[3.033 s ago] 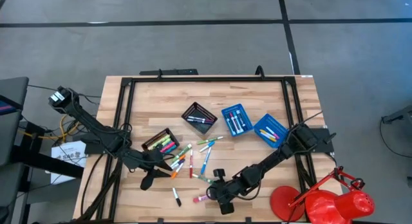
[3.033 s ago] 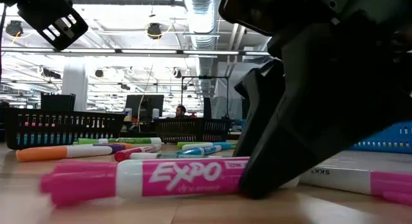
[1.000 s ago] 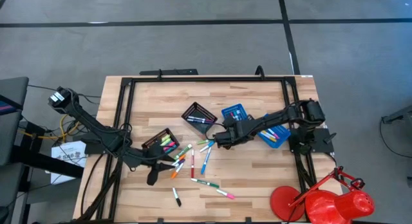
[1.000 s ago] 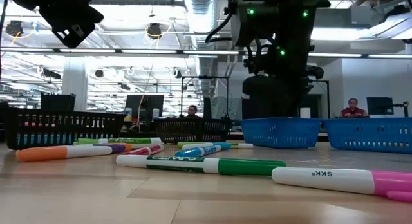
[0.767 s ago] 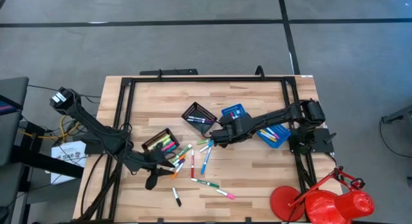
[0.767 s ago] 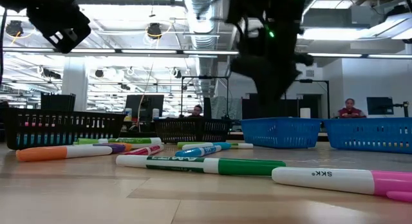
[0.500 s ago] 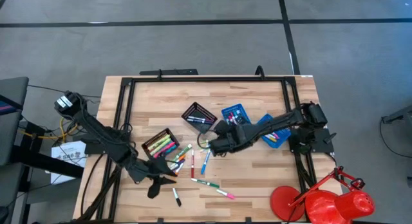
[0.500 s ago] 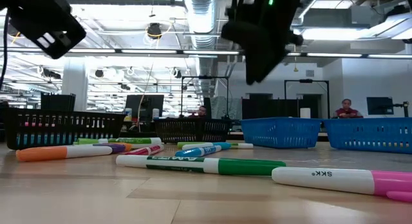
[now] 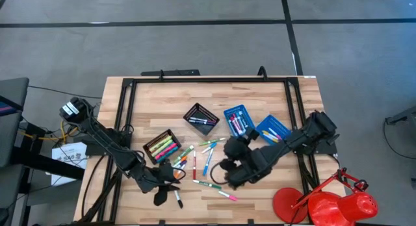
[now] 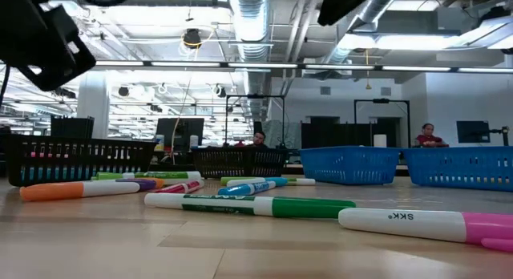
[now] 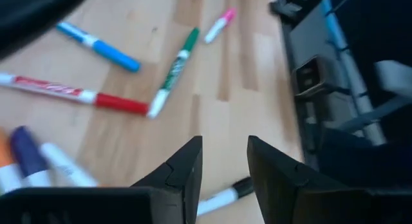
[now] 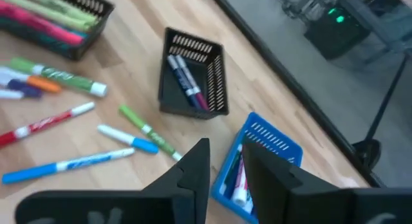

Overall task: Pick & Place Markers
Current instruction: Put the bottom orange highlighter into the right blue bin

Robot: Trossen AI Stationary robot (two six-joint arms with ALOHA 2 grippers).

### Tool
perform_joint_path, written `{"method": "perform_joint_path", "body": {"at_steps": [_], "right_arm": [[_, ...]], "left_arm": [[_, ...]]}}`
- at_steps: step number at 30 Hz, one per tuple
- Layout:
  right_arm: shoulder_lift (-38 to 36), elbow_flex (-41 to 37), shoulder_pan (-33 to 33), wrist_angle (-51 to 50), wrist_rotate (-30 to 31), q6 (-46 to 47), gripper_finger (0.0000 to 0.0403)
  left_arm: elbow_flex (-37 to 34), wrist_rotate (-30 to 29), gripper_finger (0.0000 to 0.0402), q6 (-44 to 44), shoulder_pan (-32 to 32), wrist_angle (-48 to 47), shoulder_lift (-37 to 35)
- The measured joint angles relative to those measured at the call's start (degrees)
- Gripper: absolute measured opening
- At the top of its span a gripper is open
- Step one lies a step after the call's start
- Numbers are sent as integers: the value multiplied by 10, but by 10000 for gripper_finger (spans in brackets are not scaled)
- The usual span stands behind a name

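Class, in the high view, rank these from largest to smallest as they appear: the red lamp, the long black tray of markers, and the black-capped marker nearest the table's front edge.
1. Red lamp, clearly largest.
2. Long black tray of markers.
3. Black-capped marker, smallest by far.
The camera looks straight down, so nearness hardly skews this order.

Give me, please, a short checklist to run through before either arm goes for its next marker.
1. Left pincer empty, fingers apart: ok.
2. Left pincer over a target: ok; a black-capped white marker lies just beneath it on the table.
3. Right pincer empty: ok; nothing shows between its fingers, which stand slightly apart.
4. Right pincer lined up on one marker: not ok; it hangs above the spread, with the black mesh tray and blue mesh tray ahead.
5. Loose markers left to pick: ok; the green marker and the pink marker lie free.
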Motion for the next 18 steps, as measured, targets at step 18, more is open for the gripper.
{"method": "perform_joint_path", "body": {"at_steps": [18], "right_arm": [[0,0,-32,19,-22,0,74]], "left_arm": [[-70,-103,102,-57,-1,28,87]]}}
